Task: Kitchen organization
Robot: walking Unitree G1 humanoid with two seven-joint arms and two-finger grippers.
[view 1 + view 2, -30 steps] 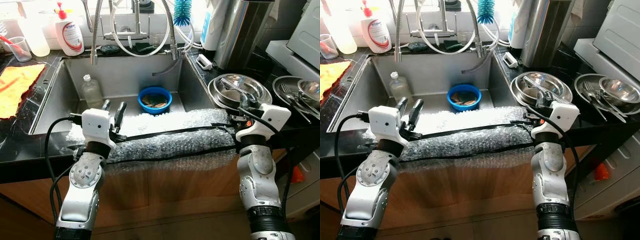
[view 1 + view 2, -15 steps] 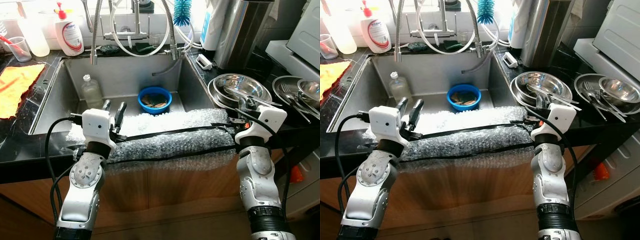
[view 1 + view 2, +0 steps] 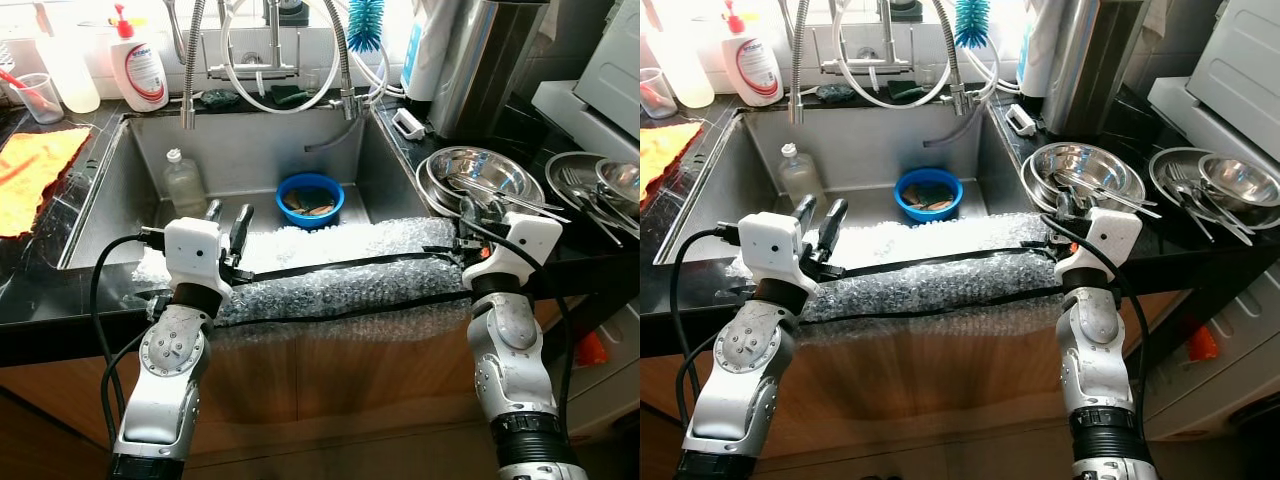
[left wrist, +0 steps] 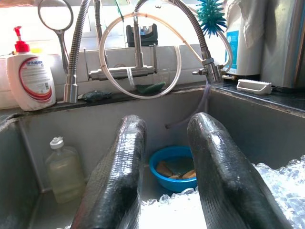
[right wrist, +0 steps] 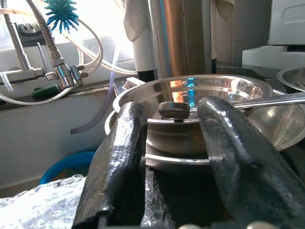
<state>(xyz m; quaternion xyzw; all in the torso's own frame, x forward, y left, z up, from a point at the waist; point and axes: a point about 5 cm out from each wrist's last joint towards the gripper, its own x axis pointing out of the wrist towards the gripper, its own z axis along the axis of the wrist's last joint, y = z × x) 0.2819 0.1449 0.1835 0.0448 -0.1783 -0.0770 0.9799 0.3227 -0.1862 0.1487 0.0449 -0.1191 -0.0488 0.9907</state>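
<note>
Orange cloth (image 3: 35, 172) lies far left on the counter; the left gripper (image 3: 226, 222), fingers spread, hovers over bubble wrap (image 3: 340, 275) draped across the sink (image 3: 140, 160) front. The right gripper (image 5: 174, 157), also spread and empty, faces the stacked steel bowls (image 3: 480, 178). A clumsy reach could knock their loose utensils (image 3: 515, 203) off.

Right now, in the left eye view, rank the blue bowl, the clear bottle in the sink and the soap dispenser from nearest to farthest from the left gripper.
From the left gripper:
1. Clear bottle, standing in the sink just beyond the fingers, on the robot's left.
2. Blue bowl, in the sink, off to the right; close to the bottle's range, a near call.
3. Soap dispenser, on the back ledge, clearly farthest.
</note>
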